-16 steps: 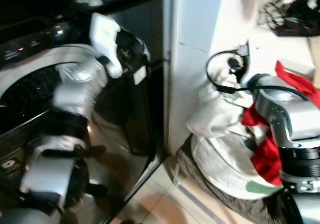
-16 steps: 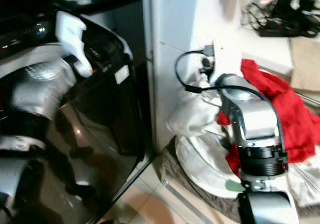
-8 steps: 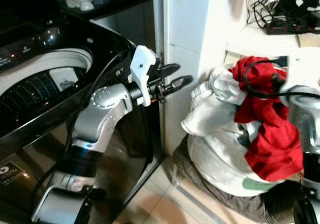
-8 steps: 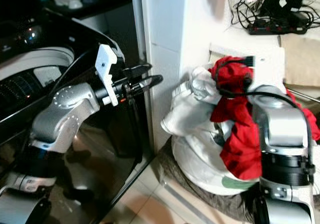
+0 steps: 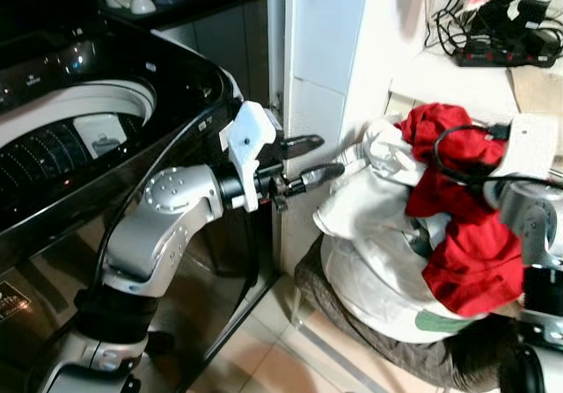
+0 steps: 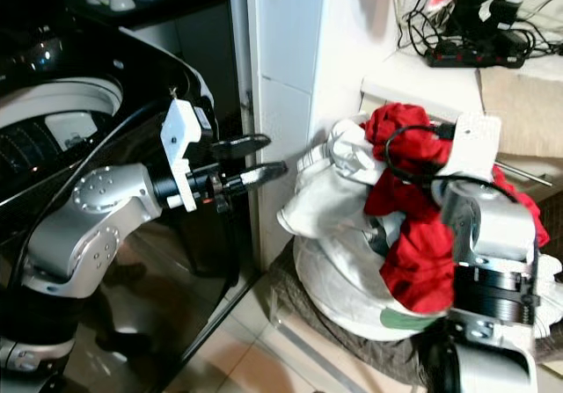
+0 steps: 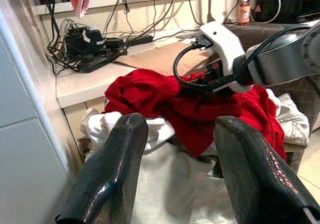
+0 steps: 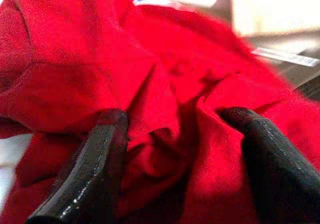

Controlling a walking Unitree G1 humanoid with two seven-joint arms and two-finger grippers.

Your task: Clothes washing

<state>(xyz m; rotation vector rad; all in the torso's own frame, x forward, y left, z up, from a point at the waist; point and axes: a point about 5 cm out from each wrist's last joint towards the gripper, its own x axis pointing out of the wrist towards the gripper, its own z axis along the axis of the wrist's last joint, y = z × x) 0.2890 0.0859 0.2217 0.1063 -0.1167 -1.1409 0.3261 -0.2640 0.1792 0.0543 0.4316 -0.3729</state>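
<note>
Washing machine (image 5: 79, 138) stands leftmost, its tub uncovered. Left gripper (image 5: 304, 160) reaches rightward with fingers apart, just short of the white laundry pile (image 5: 374, 243). Right gripper (image 8: 175, 134), fingers spread, presses into the red garment (image 5: 462, 226) atop that pile.

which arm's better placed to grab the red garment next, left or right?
Right, probably. The right pincer is open with its fingers already pressed into the red garment on the laundry pile. The left pincer is open too, but it hangs in the air beside the white wall, short of the pile.
</note>
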